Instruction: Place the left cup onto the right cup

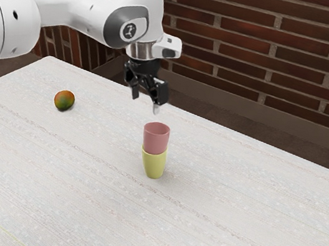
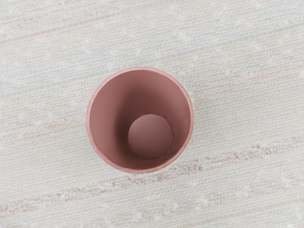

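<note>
A pink cup [image 1: 156, 137] sits nested upright in a yellow-green cup [image 1: 153, 163] near the middle of the table. My gripper [image 1: 147, 95] hangs open a short way above the stack, touching neither cup. From the hand's camera I look straight down into the pink cup [image 2: 140, 119]; a thin sliver of the yellow-green cup [image 2: 167, 166] peeks out past its rim.
A small mango-like fruit [image 1: 64, 100] lies on the table toward the exterior view's left. The pale table [image 1: 230, 222] stretches wide around the cups. A brick wall [image 1: 278, 47] stands behind its far edge.
</note>
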